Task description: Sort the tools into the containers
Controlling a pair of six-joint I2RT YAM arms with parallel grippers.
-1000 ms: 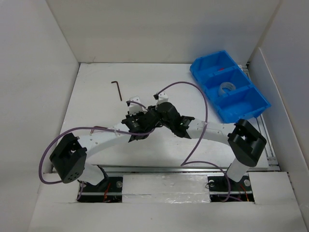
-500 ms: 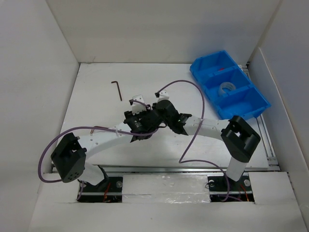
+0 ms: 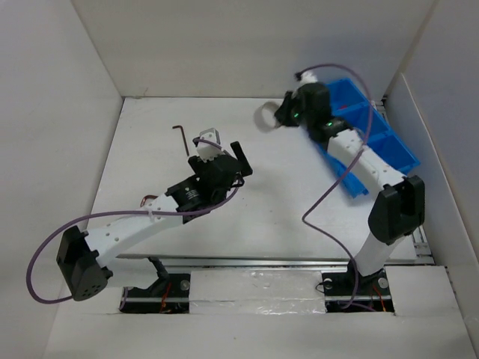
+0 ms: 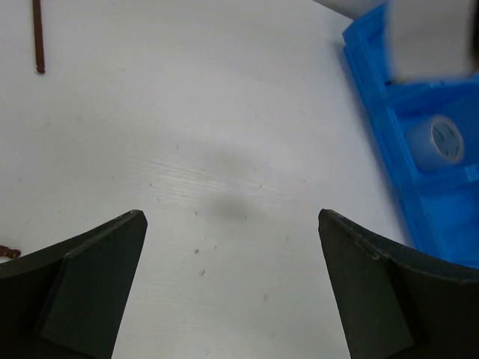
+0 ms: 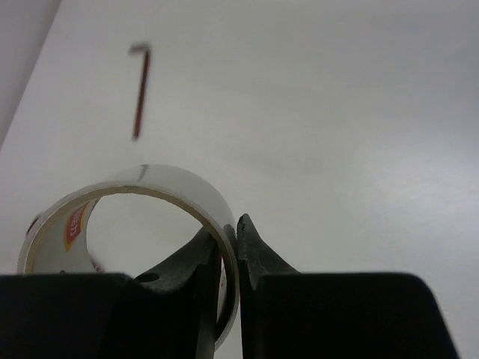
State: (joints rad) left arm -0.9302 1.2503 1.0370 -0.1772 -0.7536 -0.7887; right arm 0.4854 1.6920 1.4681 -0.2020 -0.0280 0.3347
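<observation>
My right gripper (image 3: 275, 116) hangs above the back of the table, just left of the blue bin (image 3: 400, 157), shut on the wall of a white tape roll (image 3: 263, 117). In the right wrist view the fingers pinch the tape roll's (image 5: 127, 217) right side at the gripper (image 5: 236, 233). My left gripper (image 3: 222, 146) is over mid-table, open, and the left wrist view shows only bare table between its fingers at the gripper (image 4: 232, 217). A thin dark hex key (image 3: 182, 139) lies at the back left. Another tape roll (image 4: 438, 140) sits in the bin's (image 4: 374, 112) middle compartment.
The hex key (image 5: 140, 90) also shows in the right wrist view, and the hex key (image 4: 37, 37) at the left wrist view's upper left. White walls enclose the table. The right arm (image 3: 359, 157) crosses over the bin, with purple cables (image 3: 318, 202) looping from both arms.
The two grippers were together at mid-table. The left one has opened and risen. The right arm has swung to the back right, carrying the tape roll.
</observation>
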